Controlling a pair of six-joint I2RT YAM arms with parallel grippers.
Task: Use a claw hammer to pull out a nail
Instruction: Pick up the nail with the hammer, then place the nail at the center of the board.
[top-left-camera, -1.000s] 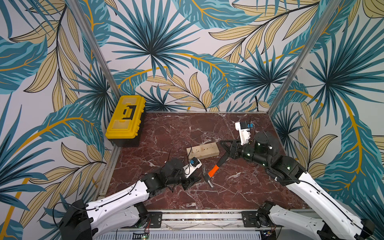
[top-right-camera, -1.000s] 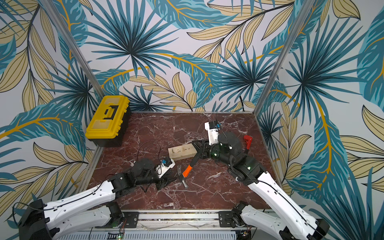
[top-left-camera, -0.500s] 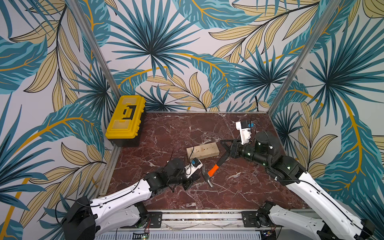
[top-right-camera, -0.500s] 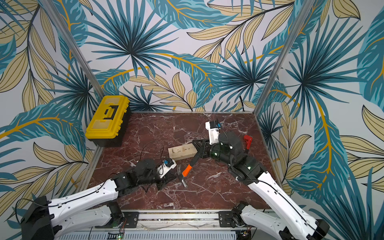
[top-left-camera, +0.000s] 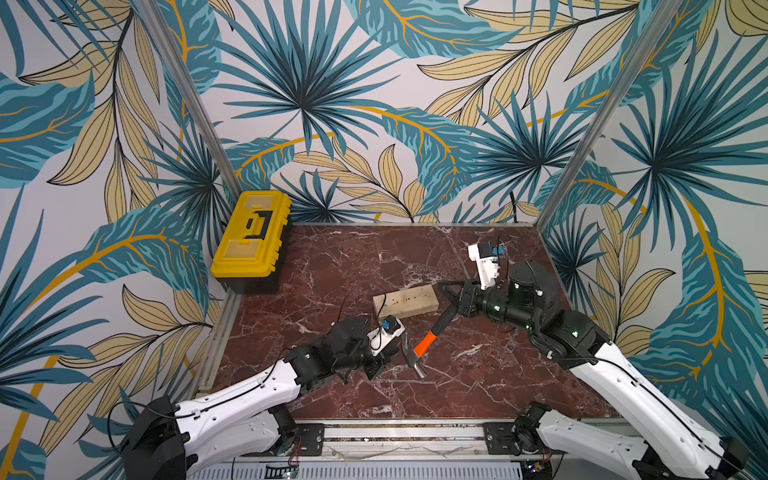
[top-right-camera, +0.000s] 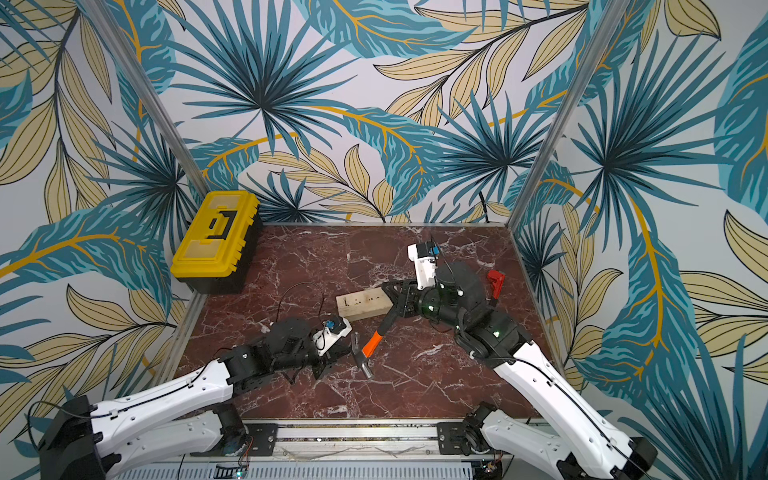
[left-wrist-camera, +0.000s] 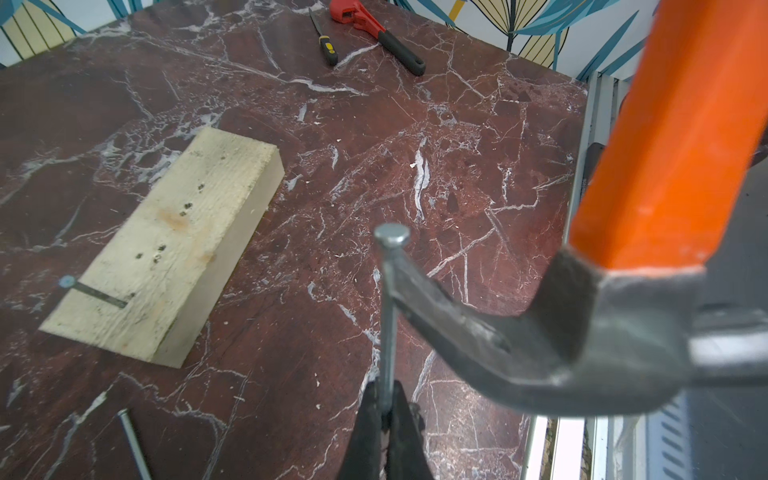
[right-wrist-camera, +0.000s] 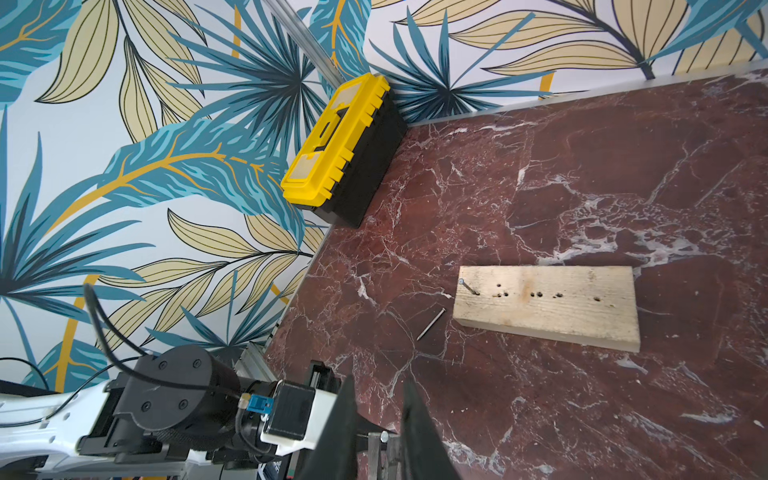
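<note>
The claw hammer (top-left-camera: 419, 349) has a silver head, an orange shaft and a black handle. It slants above the table in both top views. My right gripper (top-left-camera: 452, 305) is shut on the black handle, its fingers (right-wrist-camera: 345, 424) on either side. In the left wrist view the forked claw (left-wrist-camera: 436, 307) hooks under the head of a nail (left-wrist-camera: 390, 316). My left gripper (left-wrist-camera: 384, 409) is shut on that nail's lower shank. A second nail (right-wrist-camera: 468, 287) stands bent in one end of the wooden block (right-wrist-camera: 548, 307), which has several empty holes.
A loose nail (right-wrist-camera: 431, 324) lies on the red marble table (top-left-camera: 478, 374) beside the block (top-left-camera: 406, 301). A yellow toolbox (top-left-camera: 251, 237) stands at the back left. A red wrench (left-wrist-camera: 374, 29) and a small black tool (left-wrist-camera: 324, 39) lie near the right wall.
My left gripper's jaws have closed on the nail in the hammer's claw. The hammer and the right arm have barely moved.
</note>
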